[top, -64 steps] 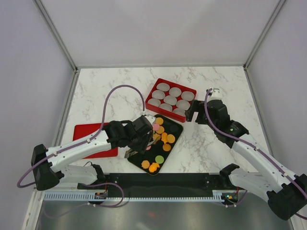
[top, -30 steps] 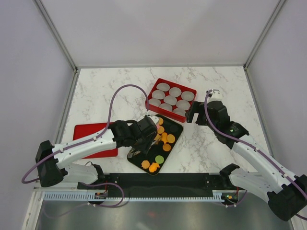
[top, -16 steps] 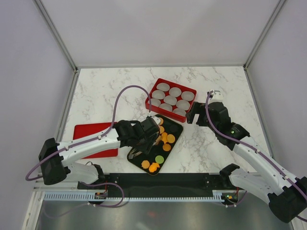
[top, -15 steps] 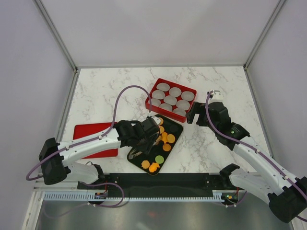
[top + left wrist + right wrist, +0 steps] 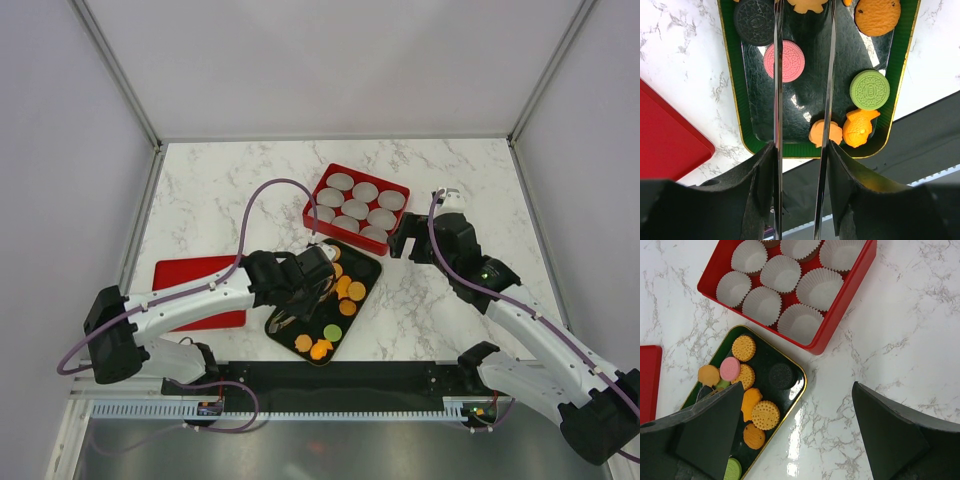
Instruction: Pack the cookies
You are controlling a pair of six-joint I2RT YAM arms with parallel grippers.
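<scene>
The cookies (image 5: 340,290) lie loose on a black tray (image 5: 367,262): mostly orange, plus two pink ones (image 5: 785,61), two green ones (image 5: 869,89) and two dark ones (image 5: 756,21). My left gripper (image 5: 318,284) hangs low over the tray's middle. Its two thin blades stand apart in the left wrist view (image 5: 804,30), with an orange scallop-edged cookie (image 5: 807,5) between them at the frame's top edge, not pinched. My right gripper (image 5: 404,240) is wide open and empty above the bare marble right of the tray (image 5: 801,385).
A red box (image 5: 404,212) holding several grey paper cups (image 5: 355,208) stands just behind the tray; it also shows in the right wrist view (image 5: 850,305). A flat red lid (image 5: 180,275) lies left of the tray, under my left arm. White walls enclose the marble table.
My left arm has reached further right, over the tray's middle, and has barely moved in the last half second. The right arm has hardly moved.
</scene>
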